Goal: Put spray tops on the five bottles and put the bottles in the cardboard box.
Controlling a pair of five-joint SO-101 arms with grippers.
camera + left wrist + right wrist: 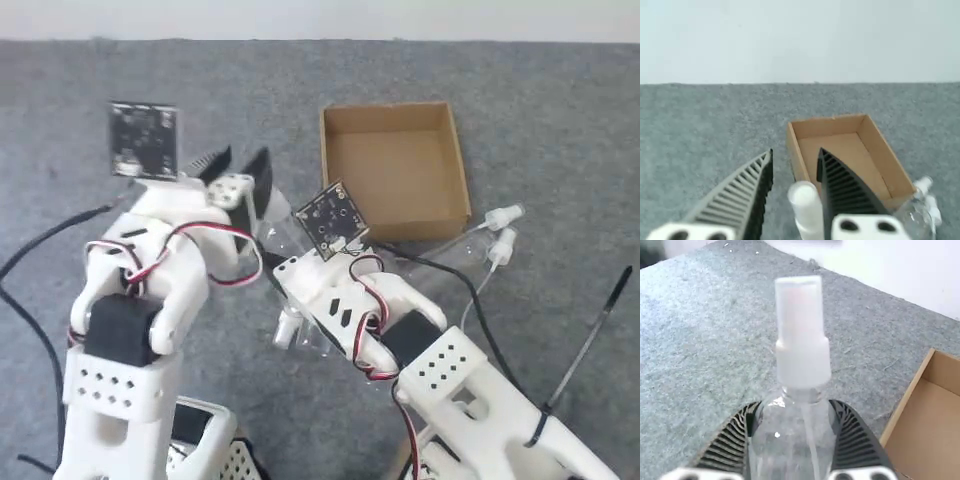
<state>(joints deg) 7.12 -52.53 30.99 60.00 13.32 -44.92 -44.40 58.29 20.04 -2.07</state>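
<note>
Table w/ grey felt-like cover. On it: open cardboard box, upright, twd far edge; 2 clear bottles w/ spray tops, lying on sides just beside box's near corner.

Brown cardboard box, clear bottle (white spray top), grey table, black ribbed left pincer

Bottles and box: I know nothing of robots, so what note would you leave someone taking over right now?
Left gripper: open, fingers not yet around the spray top.
Right gripper: shut on the clear bottle wearing that top, beside the cardboard box.
Box: nothing inside.
On the carpet off the box's other side lie two topped bottles.
Done: three tops seem fitted.
Left: check this top, top the remaining bottles, put all five in the box.
</note>
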